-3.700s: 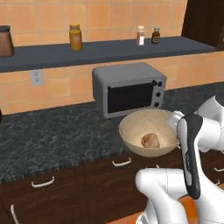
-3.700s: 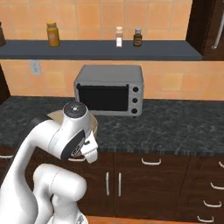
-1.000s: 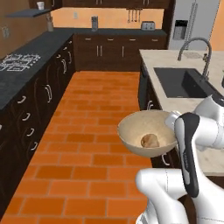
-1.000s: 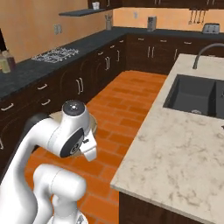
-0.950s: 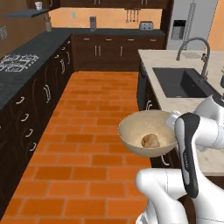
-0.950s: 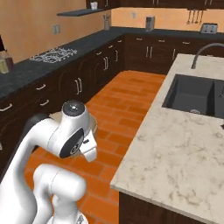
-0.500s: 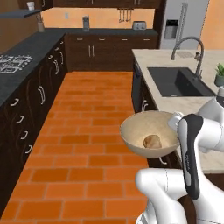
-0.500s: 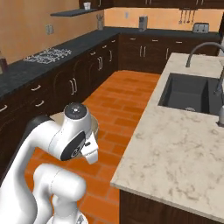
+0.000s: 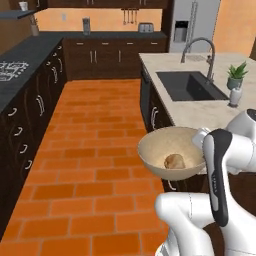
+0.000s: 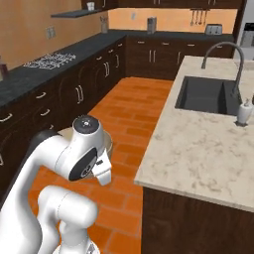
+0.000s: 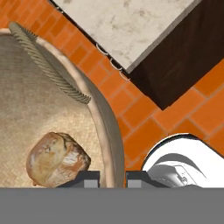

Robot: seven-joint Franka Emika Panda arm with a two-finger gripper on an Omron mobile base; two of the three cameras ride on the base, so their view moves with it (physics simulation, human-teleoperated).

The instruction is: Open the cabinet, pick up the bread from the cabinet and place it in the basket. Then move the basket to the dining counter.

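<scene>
1. Tan rim is what my claw [image 11: 113, 178] pinches: in the hand view the two dark fingertips [image 11: 85, 178] sit clamped on either side of the basket [image 9: 171, 152] wall, nearly closed.
2. I see the basket held up in the air over the orange brick floor [image 9: 95, 150], just beside the near end of the dining counter [image 9: 197, 107], not resting on it.
3. Inside the basket lies the bread [image 9: 174, 161], a golden-brown bun on the beige lining, near the wall my claw grips.
4. A twisted rope handle [image 11: 46, 65] lies over the basket's inner side, away from the bread.
5. The dining counter carries a dark inset sink [image 9: 189, 85] with a curved faucet [image 9: 200, 50].
</scene>
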